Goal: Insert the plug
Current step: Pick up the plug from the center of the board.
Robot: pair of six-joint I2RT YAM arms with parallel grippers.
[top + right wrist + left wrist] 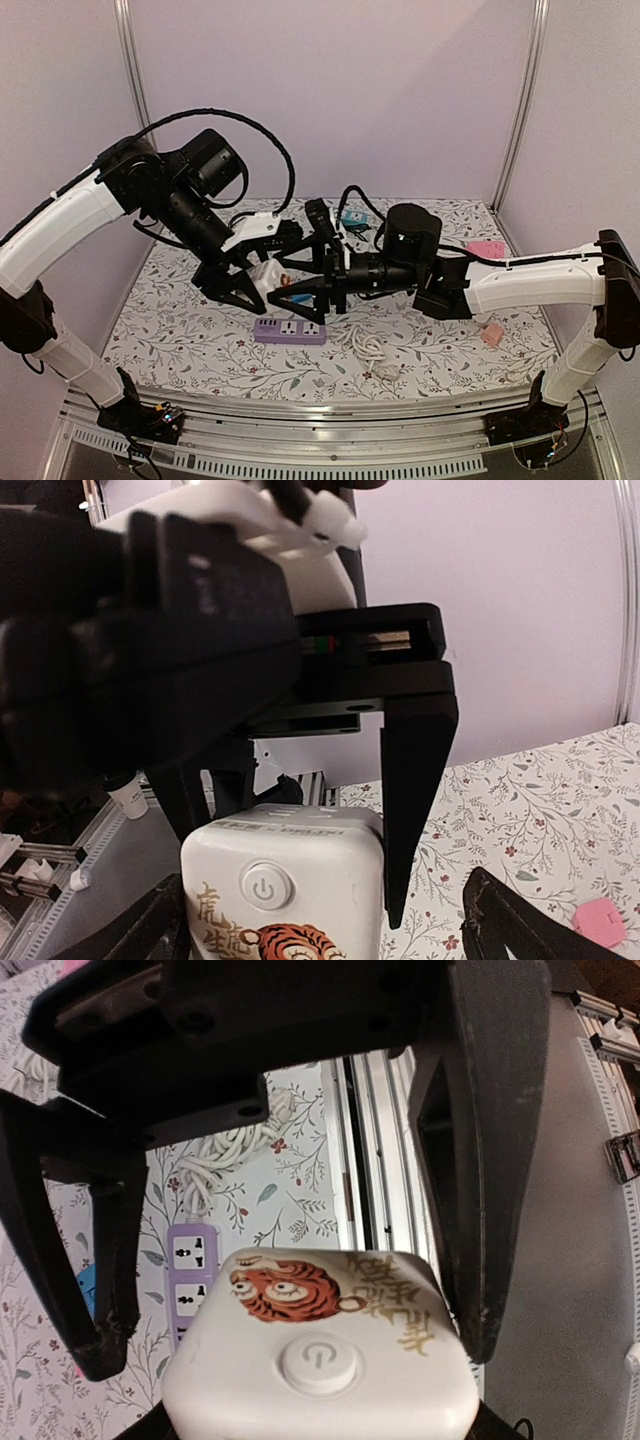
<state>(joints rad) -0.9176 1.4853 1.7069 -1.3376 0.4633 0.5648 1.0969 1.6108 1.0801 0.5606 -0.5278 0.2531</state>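
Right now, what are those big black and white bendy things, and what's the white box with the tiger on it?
They are two robot arms. One picture looks down from above; the other two come from cameras on each wrist. The left gripper pinches the white rounded box with a tiger picture and power button between its fingers. The right gripper stands open beside it, facing it. On the flowery tablecloth below lie a purple power strip and a coiled white cord.

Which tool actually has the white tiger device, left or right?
The left tool: its fingers clamp the white device on both sides. The right tool faces it with its fingers spread wide, clear of it.
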